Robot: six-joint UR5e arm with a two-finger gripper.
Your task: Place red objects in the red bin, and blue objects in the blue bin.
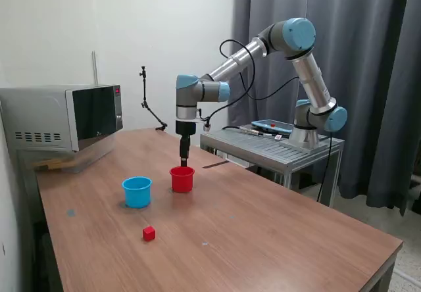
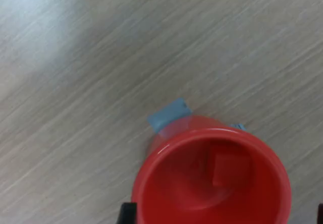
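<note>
The red bin [image 1: 182, 179] stands mid-table, and the blue bin [image 1: 137, 191] is just to the exterior view's left of it. My gripper [image 1: 185, 162] hangs straight down, right above the red bin's mouth. From the wrist, the red bin [image 2: 212, 178] is seen from above with one red cube [image 2: 229, 169] lying on its floor. Dark fingertips [image 2: 127, 214] show only at the picture's edges, set wide apart with nothing between them. A second red cube [image 1: 149, 233] lies on the table, nearer the front than the cups. The blue objects are out of view.
A microwave [image 1: 62, 118] sits at the table's far corner on the exterior view's left. A thin black stand [image 1: 146, 95] rises at the back edge. The arm's metal base table [image 1: 276, 148] stands behind. Blue tape pieces [image 2: 169, 115] mark the wood under the red bin.
</note>
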